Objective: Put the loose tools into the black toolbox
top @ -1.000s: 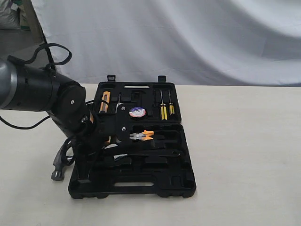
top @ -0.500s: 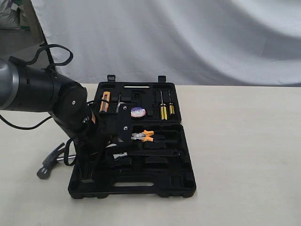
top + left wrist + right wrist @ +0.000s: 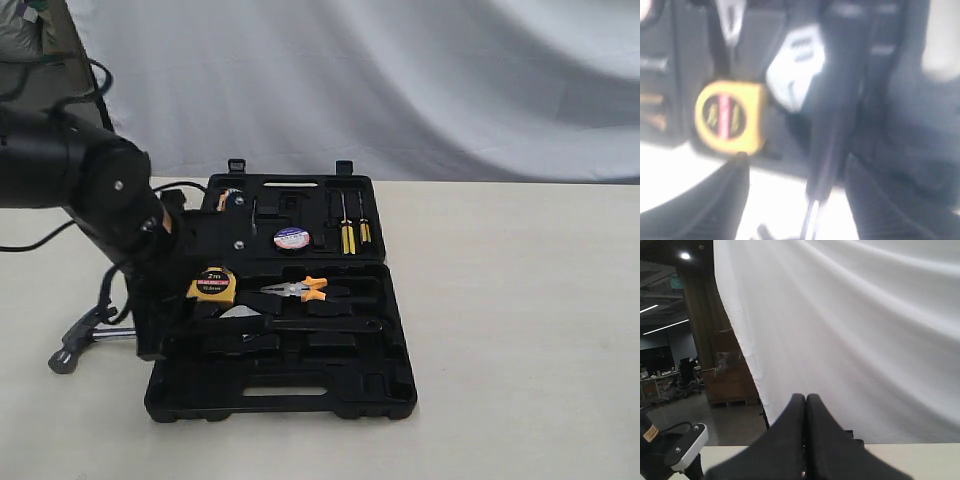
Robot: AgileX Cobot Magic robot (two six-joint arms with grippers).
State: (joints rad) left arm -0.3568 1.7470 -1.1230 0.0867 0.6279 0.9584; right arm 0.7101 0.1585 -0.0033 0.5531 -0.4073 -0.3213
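The black toolbox [image 3: 330,385] lies open on the table. The hammer's steel head [image 3: 68,352] rests on the table left of the box, and its long black handle [image 3: 832,120] runs into the near half. My left gripper [image 3: 795,167] is open, its fingers [image 3: 732,187] standing apart on either side of the handle without touching it. The small silver wrench [image 3: 797,70] lies in the near half beside the handle. The black tape roll [image 3: 291,238] sits in the far half. My right gripper [image 3: 805,399] is shut on nothing, raised and facing the white curtain.
A yellow tape measure [image 3: 212,285] and orange-handled pliers [image 3: 302,289] lie in the near half. Yellow-handled screwdrivers [image 3: 347,236] sit in the far half. My left arm [image 3: 95,190] looms over the box's left edge. Bare table spreads right of the box.
My left gripper has opened and let go of the hammer. The hammer's head slid left onto the table. The left arm drew back to the left, uncovering the tape measure.
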